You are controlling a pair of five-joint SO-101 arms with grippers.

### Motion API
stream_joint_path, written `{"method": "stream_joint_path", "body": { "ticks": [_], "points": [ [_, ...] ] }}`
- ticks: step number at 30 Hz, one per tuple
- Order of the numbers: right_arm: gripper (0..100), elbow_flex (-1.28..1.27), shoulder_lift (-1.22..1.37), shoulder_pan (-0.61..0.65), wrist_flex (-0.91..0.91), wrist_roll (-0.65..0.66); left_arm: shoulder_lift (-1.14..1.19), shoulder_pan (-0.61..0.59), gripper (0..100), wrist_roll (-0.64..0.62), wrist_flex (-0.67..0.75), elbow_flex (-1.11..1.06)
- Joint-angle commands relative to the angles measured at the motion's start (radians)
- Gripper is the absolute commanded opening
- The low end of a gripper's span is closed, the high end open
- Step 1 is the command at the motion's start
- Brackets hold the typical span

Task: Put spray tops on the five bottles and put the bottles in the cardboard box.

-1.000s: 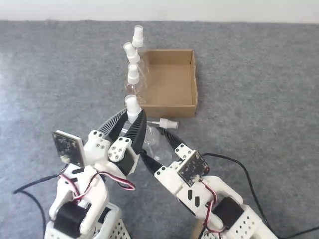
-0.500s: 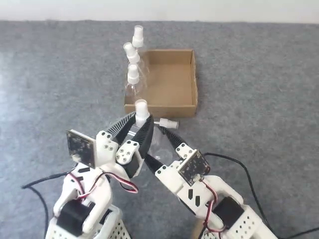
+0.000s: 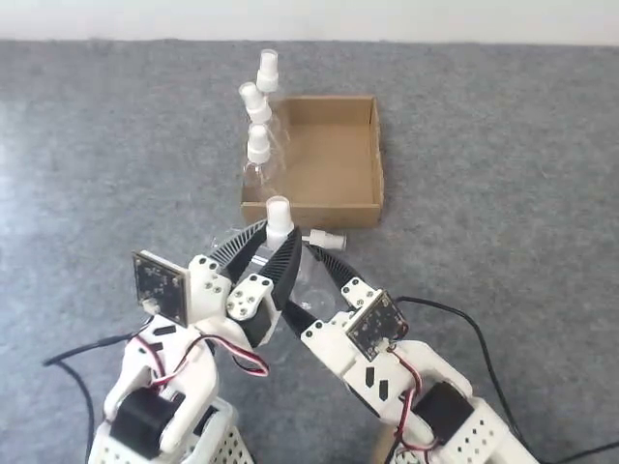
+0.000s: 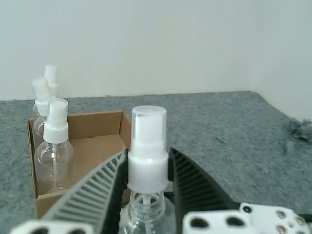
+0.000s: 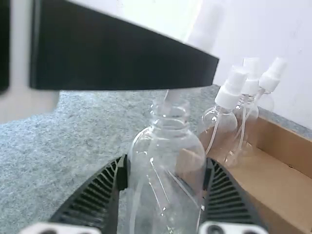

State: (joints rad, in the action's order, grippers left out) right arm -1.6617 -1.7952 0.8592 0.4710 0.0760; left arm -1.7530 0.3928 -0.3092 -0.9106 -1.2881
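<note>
My right gripper [image 3: 302, 277] is shut on a clear bottle [image 3: 308, 282] held upright in front of the cardboard box [image 3: 360, 155]; the right wrist view shows this bottle [image 5: 168, 161] between my right gripper [image 5: 165, 171] fingers, neck open. My left gripper [image 3: 278, 233] is shut on a white spray top [image 3: 279, 215] directly above that neck. In the left wrist view the spray top [image 4: 147, 146] sits between my left gripper [image 4: 146, 168] fingers, its tube dipping into the bottle neck [image 4: 145, 210]. Three capped bottles [image 3: 259, 150] stand along the box's left side.
A loose white spray top [image 3: 324, 239] lies on the grey carpet just in front of the box's near wall. The right half of the box floor [image 3: 338, 164] is bare. Cables trail beside both arm bases.
My left gripper has carried the spray top to the right and a little nearer, bringing it over the bottle's neck. The right gripper and its bottle have stayed put.
</note>
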Motion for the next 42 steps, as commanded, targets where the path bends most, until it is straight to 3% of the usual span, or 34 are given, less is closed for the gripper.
{"method": "stream_joint_path", "body": {
  "ticks": [1, 8, 37, 42],
  "points": [
    [11.7, -0.021, -0.018, -0.015, -0.016, 0.023, -0.009, 0.0, 10, 0.008, -0.005, 0.013],
    [11.7, -0.021, -0.018, -0.016, -0.016, 0.023, -0.009, -0.005, 18, 0.008, -0.006, 0.015],
    [11.7, -0.021, -0.008, -0.015, -0.018, 0.023, -0.009, -0.006, 25, 0.014, -0.104, 0.174],
    [11.7, -0.021, -0.008, -0.015, -0.018, 0.023, -0.009, -0.094, 25, 0.011, -0.101, 0.203]
  ]
}}
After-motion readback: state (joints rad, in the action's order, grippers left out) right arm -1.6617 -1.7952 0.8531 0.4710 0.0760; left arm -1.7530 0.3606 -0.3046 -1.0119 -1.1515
